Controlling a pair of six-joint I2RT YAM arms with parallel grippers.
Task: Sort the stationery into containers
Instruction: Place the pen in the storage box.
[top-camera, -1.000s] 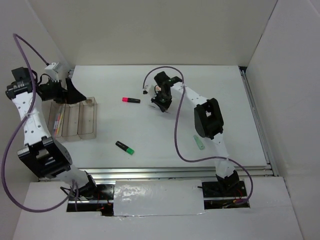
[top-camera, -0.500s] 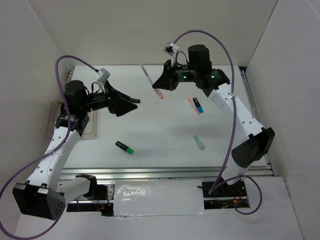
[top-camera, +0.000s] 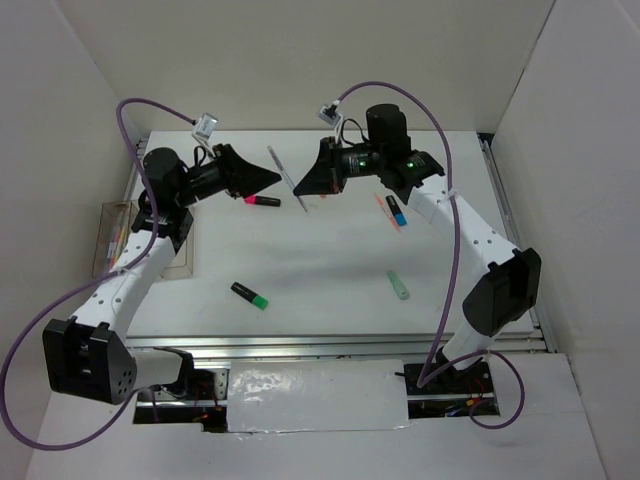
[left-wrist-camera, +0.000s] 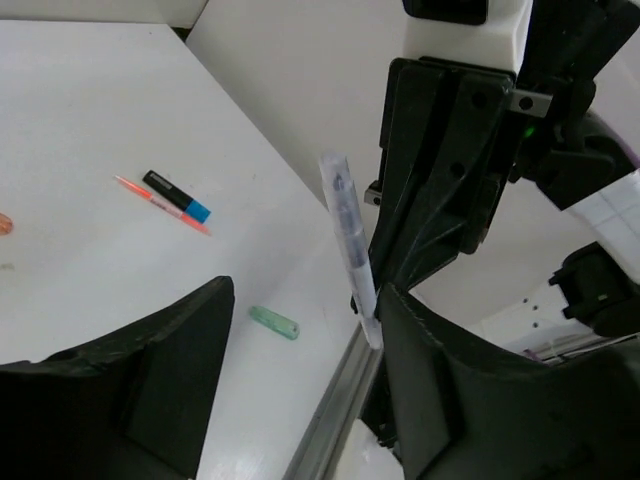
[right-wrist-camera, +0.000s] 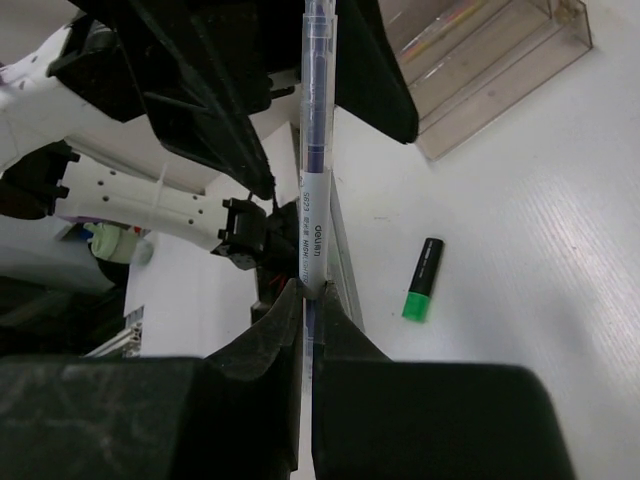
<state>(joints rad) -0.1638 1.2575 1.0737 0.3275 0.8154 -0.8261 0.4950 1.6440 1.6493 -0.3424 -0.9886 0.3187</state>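
Passing the silver-blue pen (right-wrist-camera: 313, 150) mid-air, seemingly, from right fingers (right-wrist-camera: 270, 345) clamped on it to left fingers (left-wrist-camera: 180, 345) apart around it, next needing left closed, then right released.

Our left gripper (top-camera: 272, 180) and right gripper (top-camera: 303, 188) nose to nose, silver-blue pen (top-camera: 284, 172) barring the gap between them, table (top-camera: 330, 265) middle open below us, one divided bin at the left edge.

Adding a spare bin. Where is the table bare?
Bare: the middle, between the black-green highlighter and the mint highlighter, in front of the pink highlighter. Crowded: the far centre, where the left end effector and right end effector meet at the pen.
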